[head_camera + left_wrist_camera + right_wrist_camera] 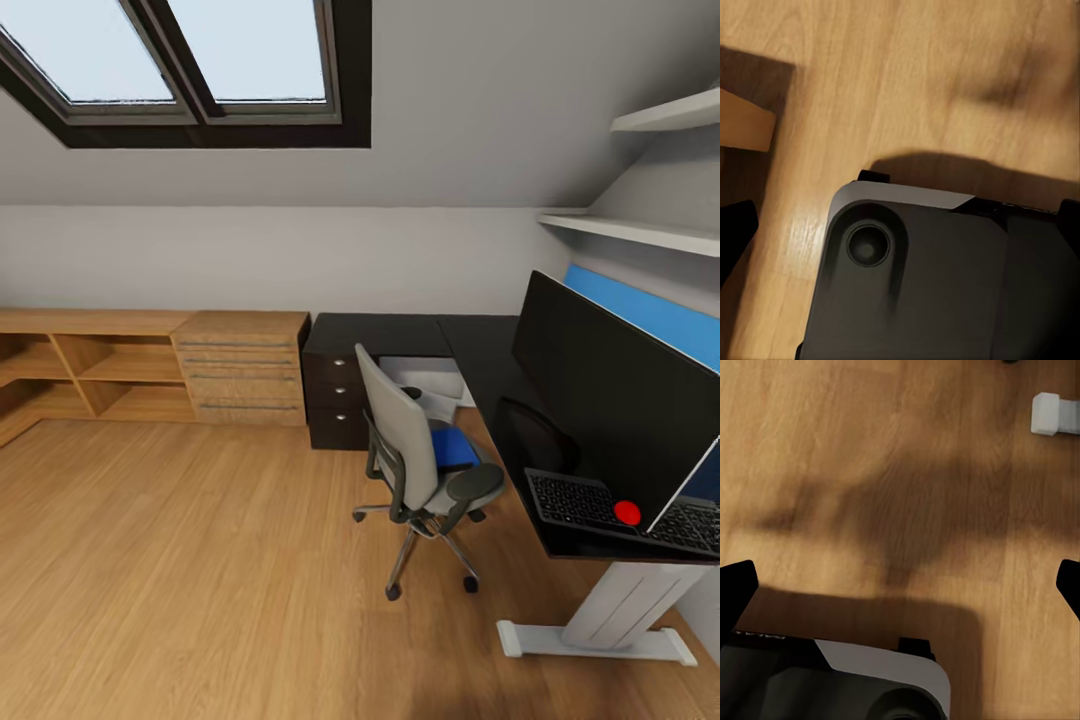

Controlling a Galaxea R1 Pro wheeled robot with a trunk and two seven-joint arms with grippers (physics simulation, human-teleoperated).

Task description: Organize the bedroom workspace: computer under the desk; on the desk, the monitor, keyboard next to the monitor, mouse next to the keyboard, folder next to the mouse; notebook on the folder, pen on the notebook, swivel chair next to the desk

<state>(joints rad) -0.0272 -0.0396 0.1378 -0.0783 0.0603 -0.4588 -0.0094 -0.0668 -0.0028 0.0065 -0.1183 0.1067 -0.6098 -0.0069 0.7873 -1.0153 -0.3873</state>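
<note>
Wood flooring fills the lower left; at centre frame the folder (455, 447) lies on the swivel chair (420, 465) seat. Thin, stiff, probably slippery: pinch an overhanging edge. Both grippers' fingers stand apart, empty.

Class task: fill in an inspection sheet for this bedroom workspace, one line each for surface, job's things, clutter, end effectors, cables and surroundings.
Surface: glossy black L-shaped desk on white legs.
Job's things: wide black monitor tilted over the slim black keyboard; bright blue folder on the grey swivel chair; light-grey box under the desk, probably the computer.
Clutter: nothing seen.
End effectors: both wrist views look down at wood floor; dark fingertips at the frame edges, apparently open, empty.
Cables: nothing seen.
Surroundings: light-wood drawer chest, open shelving, skylight.
</note>
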